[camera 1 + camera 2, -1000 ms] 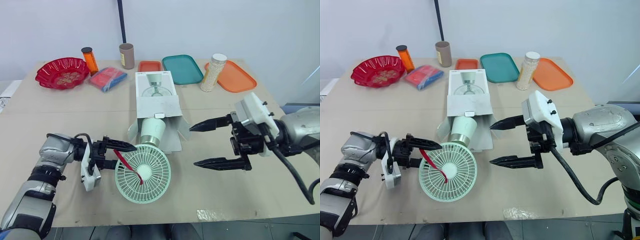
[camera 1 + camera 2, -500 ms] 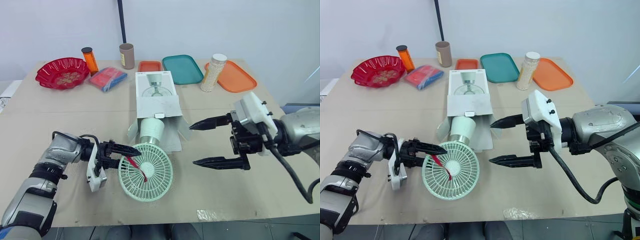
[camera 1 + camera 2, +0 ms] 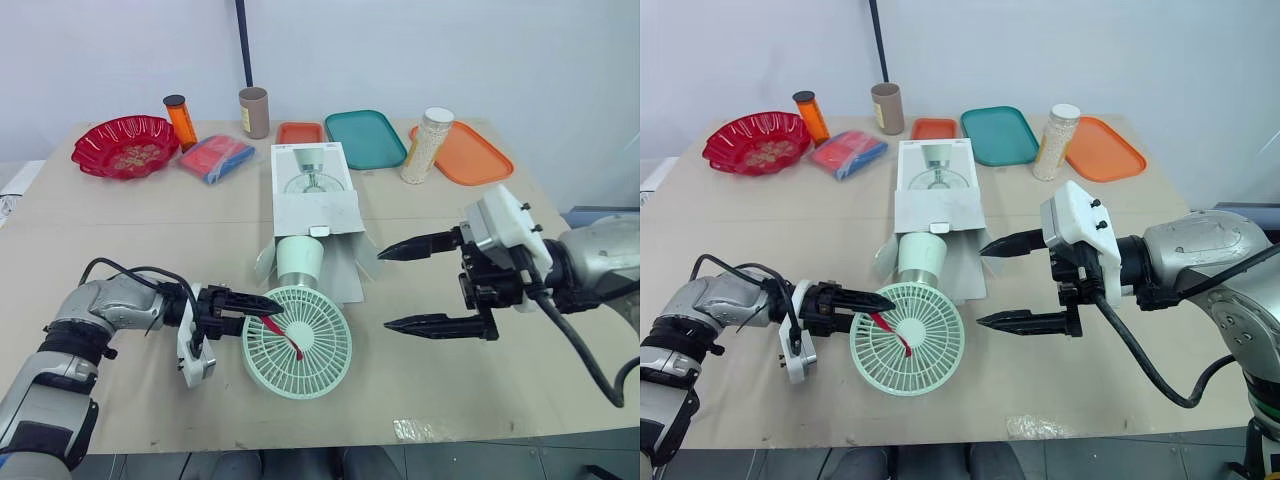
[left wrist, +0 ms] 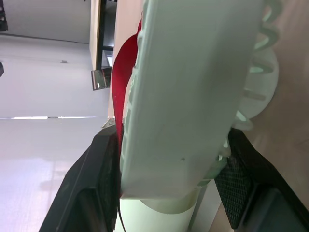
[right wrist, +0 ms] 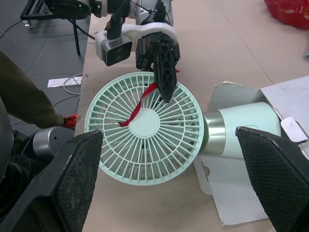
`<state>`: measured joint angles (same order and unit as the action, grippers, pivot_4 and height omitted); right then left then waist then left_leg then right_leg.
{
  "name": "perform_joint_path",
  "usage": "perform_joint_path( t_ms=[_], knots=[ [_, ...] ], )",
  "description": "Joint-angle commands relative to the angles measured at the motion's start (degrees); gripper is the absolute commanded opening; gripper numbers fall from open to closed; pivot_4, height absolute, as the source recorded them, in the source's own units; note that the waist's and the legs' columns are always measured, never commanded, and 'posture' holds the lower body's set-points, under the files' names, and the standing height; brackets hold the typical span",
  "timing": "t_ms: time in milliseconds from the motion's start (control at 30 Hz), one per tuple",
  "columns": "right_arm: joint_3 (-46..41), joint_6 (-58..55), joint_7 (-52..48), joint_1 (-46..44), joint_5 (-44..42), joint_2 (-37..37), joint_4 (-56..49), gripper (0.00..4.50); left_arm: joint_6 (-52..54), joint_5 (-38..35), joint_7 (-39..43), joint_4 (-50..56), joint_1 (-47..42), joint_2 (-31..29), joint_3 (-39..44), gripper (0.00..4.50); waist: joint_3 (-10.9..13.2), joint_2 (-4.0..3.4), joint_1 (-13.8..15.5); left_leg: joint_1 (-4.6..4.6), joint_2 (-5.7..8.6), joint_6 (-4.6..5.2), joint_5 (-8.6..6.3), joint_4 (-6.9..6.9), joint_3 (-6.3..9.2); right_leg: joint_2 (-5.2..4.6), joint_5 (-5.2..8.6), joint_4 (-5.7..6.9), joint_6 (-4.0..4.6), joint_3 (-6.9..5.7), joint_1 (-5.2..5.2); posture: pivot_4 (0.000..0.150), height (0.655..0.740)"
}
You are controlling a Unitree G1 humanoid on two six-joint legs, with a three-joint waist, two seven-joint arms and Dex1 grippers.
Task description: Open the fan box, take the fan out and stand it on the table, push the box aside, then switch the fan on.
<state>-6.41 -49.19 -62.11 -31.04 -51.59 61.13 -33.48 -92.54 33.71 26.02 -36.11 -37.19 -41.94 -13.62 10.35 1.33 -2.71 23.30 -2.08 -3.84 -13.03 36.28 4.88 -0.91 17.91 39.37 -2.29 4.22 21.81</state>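
While my left gripper [image 3: 262,303] pinches the fan [image 3: 305,350] by its left rim, the head views show the grille lying just near of the box [image 3: 318,212], base at the box's open mouth. My right gripper [image 3: 384,290] hangs to the right, spread wide. Left wrist view: the rim sits clamped between my fingers [image 4: 94,193]. Right wrist view: a red ribbon [image 5: 137,108] crosses the grille.
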Motion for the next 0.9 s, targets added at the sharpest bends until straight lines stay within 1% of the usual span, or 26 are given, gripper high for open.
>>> perform_joint_path(
  t_ms=[33, 200, 300, 433, 633, 733, 900],
  knots=[
    [-1.2, -2.4, 2.3, -2.9, -2.7, 0.0, 0.3, 4.50, 0.0, 1.2, -7.5, 1.6, -1.6, -1.2, -0.1, 2.15, 0.0, 0.00, 0.0, 0.00, 0.00, 0.00, 0.00, 0.00, 0.00, 0.00, 0.00, 0.01, 0.00, 0.00, 0.00, 0.150, 0.7400],
    [-3.4, -8.1, 7.2, -8.5, -7.9, -0.6, 4.4, 4.50, 0.0, -3.0, -11.0, 2.4, -2.0, -2.5, -2.3, 2.15, 0.0, 0.00, 0.0, 0.00, 0.01, -0.01, 0.00, -0.01, -0.02, -0.03, 0.00, 0.02, 0.00, -0.01, 0.01, 0.150, 0.7400],
    [-3.9, -9.5, 8.7, -9.0, -9.2, -0.6, 4.7, 4.50, 0.0, -5.5, -11.8, 4.3, -1.5, -3.9, -3.9, 2.15, 0.0, 0.00, 0.0, 0.03, 0.00, 0.00, 0.00, -0.05, -0.02, -0.06, 0.01, 0.01, -0.01, -0.07, 0.02, 0.150, 0.7400],
    [-4.4, -10.0, 9.5, -8.2, -10.2, -0.3, 3.9, 4.50, 3.0, -11.4, -11.6, 7.6, -1.0, -6.4, -6.2, 2.15, 0.0, 0.00, 0.1, 0.04, 0.03, 0.00, 0.00, -0.07, -0.06, -0.13, 0.02, 0.02, -0.02, -0.09, 0.04, 0.150, 0.7400],
    [-5.4, -10.3, 10.4, -7.2, -10.8, 0.0, 3.8, 4.50, 12.0, -23.2, -8.5, 17.0, 0.8, -11.9, -9.6, 2.15, 0.0, -0.02, 0.0, 0.03, 0.01, -0.01, 0.01, -0.04, -0.06, -0.13, 0.02, 0.08, -0.03, -0.10, 0.05, 0.150, 0.7400],
    [-6.9, -10.6, 10.9, -6.1, -11.7, 0.4, 3.9, 4.50, 17.9, -31.9, -5.3, 23.9, 3.3, -15.9, -11.8, 2.15, 0.0, -0.02, 0.0, 0.03, 0.00, -0.01, 0.00, -0.05, -0.08, -0.13, 0.02, 0.07, -0.03, -0.09, 0.05, 0.150, 0.7400],
    [-10.0, -11.5, 10.4, -4.3, -13.8, 1.9, 3.6, 4.50, 25.0, -40.9, 0.8, 32.3, 7.4, -20.2, -11.6, 2.15, 0.0, -0.04, 0.0, 0.03, -0.01, -0.01, 0.00, -0.04, -0.07, -0.13, 0.03, 0.09, -0.04, -0.11, 0.05, 0.150, 0.7400]
  ],
)
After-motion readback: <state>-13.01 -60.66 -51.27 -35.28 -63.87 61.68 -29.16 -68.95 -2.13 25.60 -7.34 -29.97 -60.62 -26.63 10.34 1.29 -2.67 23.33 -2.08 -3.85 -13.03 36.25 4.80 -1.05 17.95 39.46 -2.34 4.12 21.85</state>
